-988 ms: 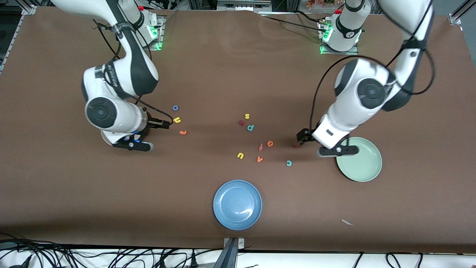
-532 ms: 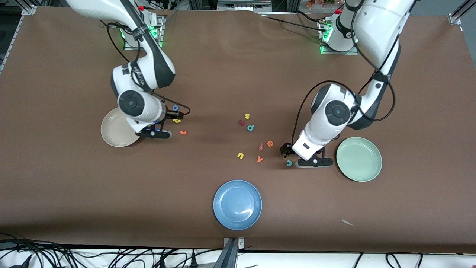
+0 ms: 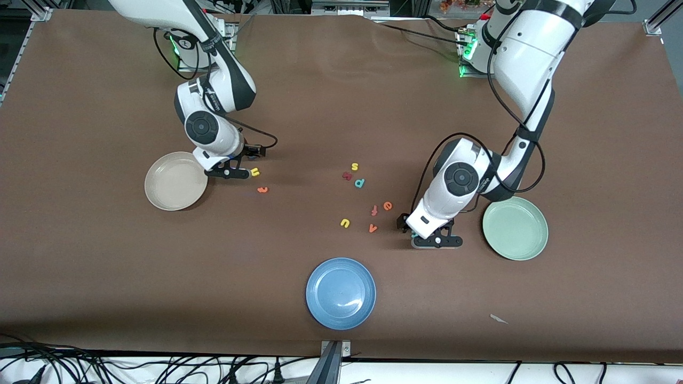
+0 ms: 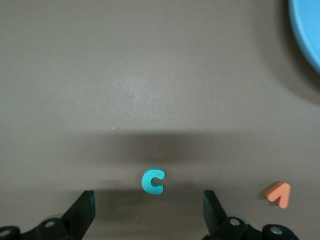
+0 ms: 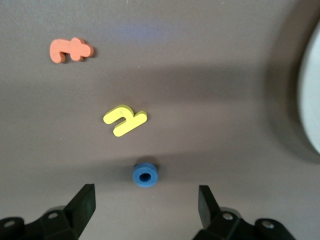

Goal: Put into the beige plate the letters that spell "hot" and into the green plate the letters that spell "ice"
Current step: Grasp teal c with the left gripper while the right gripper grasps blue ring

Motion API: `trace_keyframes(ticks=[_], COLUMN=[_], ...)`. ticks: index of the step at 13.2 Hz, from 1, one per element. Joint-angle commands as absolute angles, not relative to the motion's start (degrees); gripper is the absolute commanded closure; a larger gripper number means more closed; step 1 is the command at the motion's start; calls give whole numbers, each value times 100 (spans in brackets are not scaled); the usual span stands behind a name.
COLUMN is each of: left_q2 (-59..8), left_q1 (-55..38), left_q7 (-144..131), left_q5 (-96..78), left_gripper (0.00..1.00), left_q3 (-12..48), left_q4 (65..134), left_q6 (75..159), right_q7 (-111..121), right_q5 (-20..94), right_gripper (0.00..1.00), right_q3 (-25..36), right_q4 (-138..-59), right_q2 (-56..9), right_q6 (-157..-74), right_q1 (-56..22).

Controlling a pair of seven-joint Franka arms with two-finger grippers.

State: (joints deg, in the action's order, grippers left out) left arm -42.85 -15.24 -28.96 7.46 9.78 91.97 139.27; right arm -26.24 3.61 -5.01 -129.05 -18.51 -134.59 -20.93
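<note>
The beige plate (image 3: 176,181) is sitting toward the right arm's end of the table with nothing in it, and the green plate (image 3: 515,228) is sitting bare toward the left arm's end. The blue plate (image 3: 340,293) is lying nearest the front camera, between the two, also holding nothing.

The letters themselves are the only writing showing on the tabletop. The yellow h (image 5: 125,120) and the orange t (image 5: 71,50) are lying beside the beige plate, and the blue o (image 5: 145,173) is sitting just ahead of the right gripper (image 5: 146,205), whose fingers are standing wide apart with nothing between them. The left gripper (image 4: 149,210) is hanging low over the teal c (image 4: 152,181), its fingers spread wide on either side of the letter and gripping nothing. The orange e (image 3: 388,206) is lying in the middle cluster; the dark red i cannot be made out.

A yellow s (image 3: 354,167), a teal p (image 3: 359,183), a yellow u (image 3: 344,223), an orange f (image 3: 374,210) and an orange v (image 4: 278,193) are lying scattered mid-table. Wide brown tabletop is lying open around the plates and toward every edge.
</note>
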Motion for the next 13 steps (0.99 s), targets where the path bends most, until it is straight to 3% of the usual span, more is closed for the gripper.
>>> trace_keyframes(ticks=[1,6,13], left_q2=[-4701,-4790,-4799], left_q1=[-1670,-1714,-1723], left_q7=[-3023,-3023,-3067], left_q5=[984,993,1151], left_gripper=[6,16,52], left_q3=[879,818,817], left_q4=[8720,8701,8710], left_q6=[13860,13860,13843], right_q7=[-2619,-2558,-2558], right_q5=[369,334,325], right_gripper=[13,19,39], right_q3=[-615,-659,-668], right_q4=[-13192,-13263,-13263], right_q2=[-1687,-1889,-2109], right_q6=[-13737,-14097,-14238], right_q1=[-2057,-2057,-2083])
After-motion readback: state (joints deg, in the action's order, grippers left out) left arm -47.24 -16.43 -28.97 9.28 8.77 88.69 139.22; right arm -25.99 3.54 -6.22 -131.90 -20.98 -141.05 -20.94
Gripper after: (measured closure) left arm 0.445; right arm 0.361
